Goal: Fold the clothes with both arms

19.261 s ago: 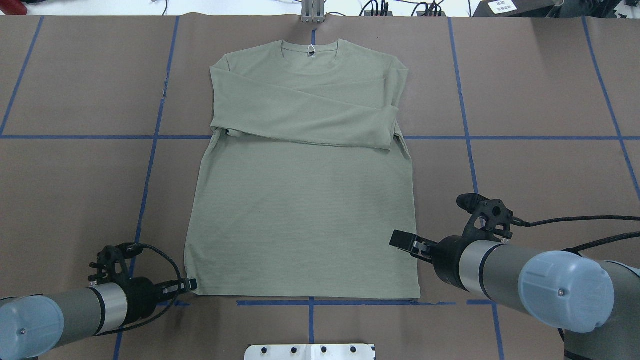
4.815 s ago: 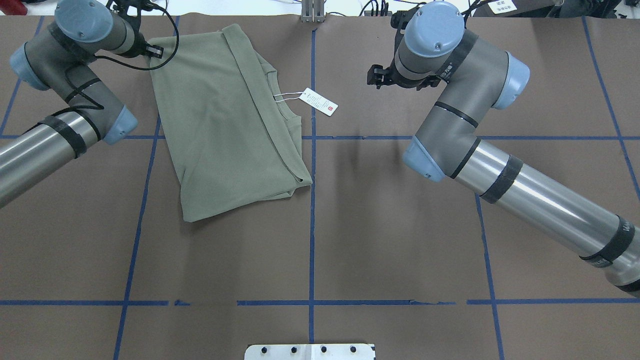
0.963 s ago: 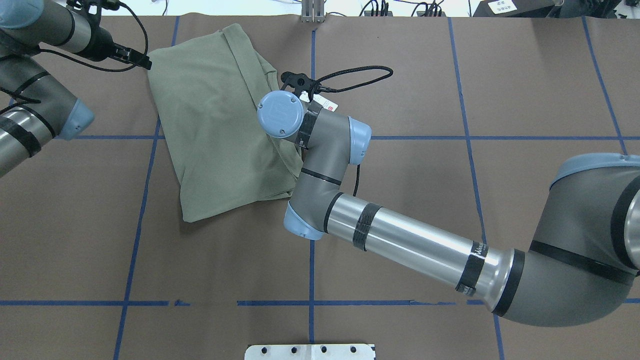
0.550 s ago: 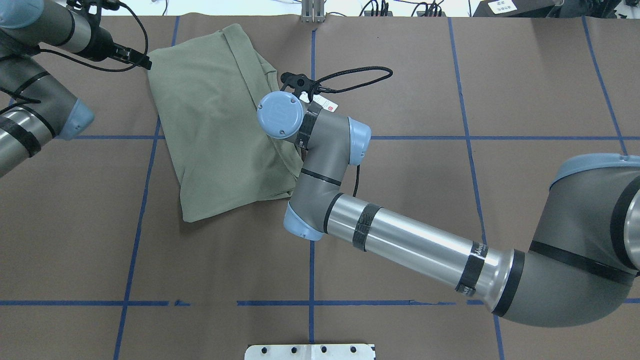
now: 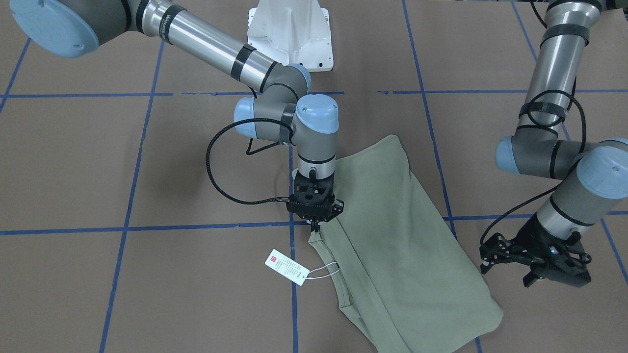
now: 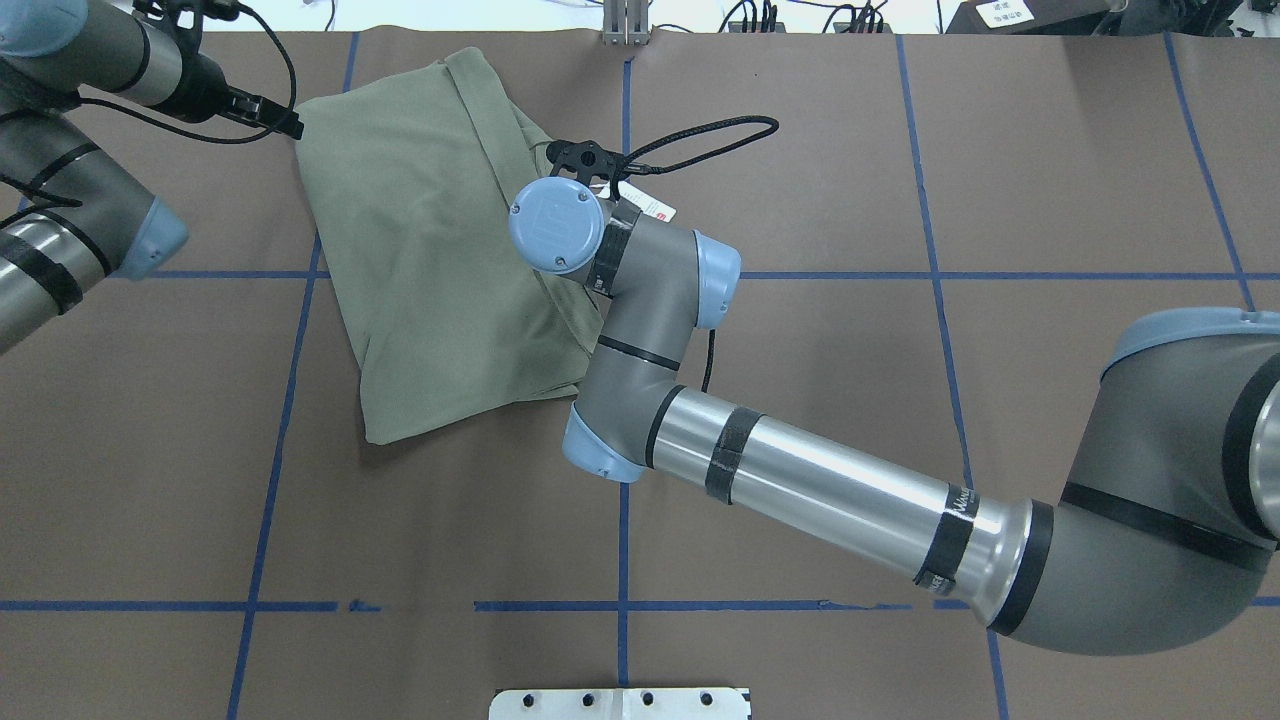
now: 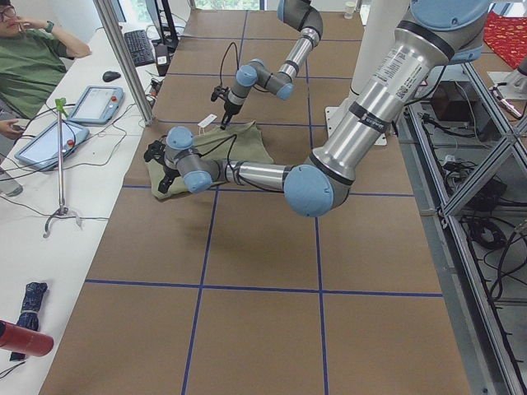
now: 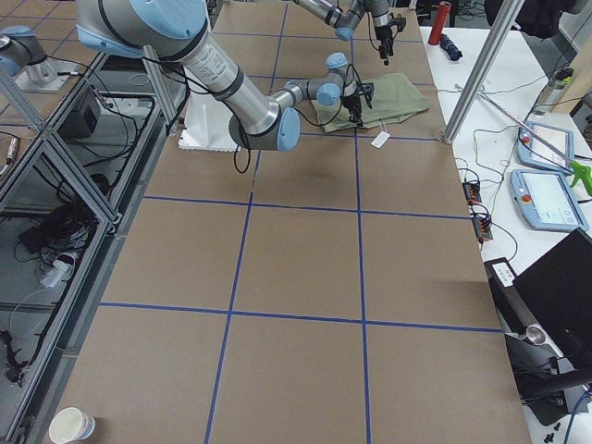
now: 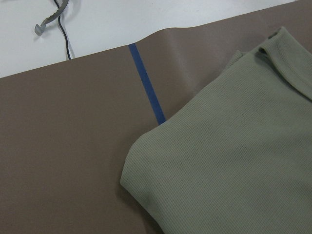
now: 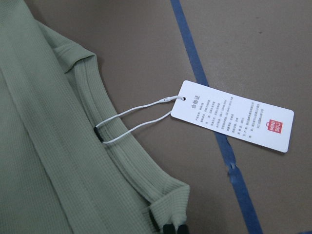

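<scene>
The pale green shirt (image 5: 407,255) lies folded to a narrow slanted rectangle at the far left of the table in the overhead view (image 6: 430,230). Its white hang tag (image 5: 287,267) rests on the table beside the collar. My right gripper (image 5: 315,226) points down at a slant and is shut on the shirt's edge by the collar; the right wrist view shows the dark fingertips (image 10: 168,228) pinching the fabric near the tag (image 10: 233,123). My left gripper (image 5: 504,275) hovers open just off the shirt's far corner (image 9: 146,165), holding nothing.
The brown table cover has blue tape lines (image 6: 622,560). The white pedestal base (image 5: 289,34) stands at the robot's side. The table's far edge (image 9: 146,41) runs close behind the shirt. An operator (image 7: 33,58) sits beyond it, with tablets on a side bench.
The right wrist has shifted slightly toward the far left with the shirt's edge pinched, and its cable loop moved with it. The left arm is now still.
</scene>
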